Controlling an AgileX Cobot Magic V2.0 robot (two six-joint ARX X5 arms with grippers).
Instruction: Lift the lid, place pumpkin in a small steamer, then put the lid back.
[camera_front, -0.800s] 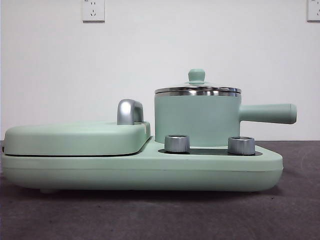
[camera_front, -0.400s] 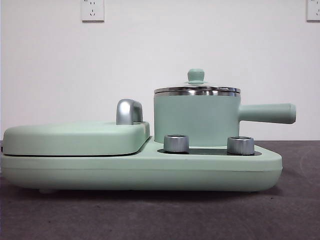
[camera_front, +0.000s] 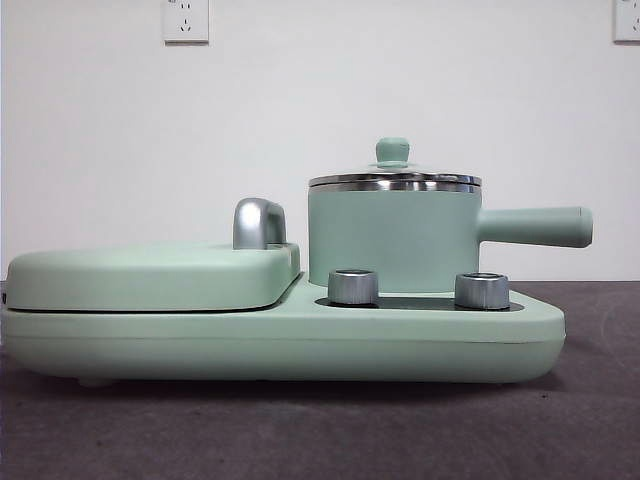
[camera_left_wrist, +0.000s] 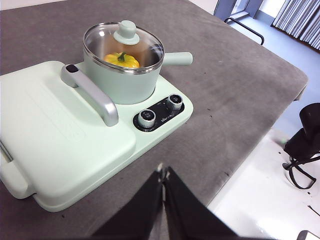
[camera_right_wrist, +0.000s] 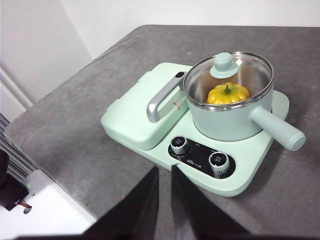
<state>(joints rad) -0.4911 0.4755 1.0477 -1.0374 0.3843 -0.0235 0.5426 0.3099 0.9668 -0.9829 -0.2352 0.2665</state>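
Pumpkin (camera_right_wrist: 227, 93) sits inside the small steamer (camera_front: 392, 240) with the lid (camera_front: 394, 178) resting level on the steel rim, the pot standing on the right part of the mint-green cooker base (camera_front: 300, 345), just right of the flat griddle cover (camera_front: 150, 275). Left gripper (camera_left_wrist: 163, 172) hangs well back from the pot with its jaws pressed together on nothing. Right gripper (camera_right_wrist: 165, 172) also hangs well apart from it, jaws a narrow slit apart and empty.

Left end effector (camera_left_wrist: 163, 176), right end effector (camera_right_wrist: 164, 175): matte black tapered jaws.
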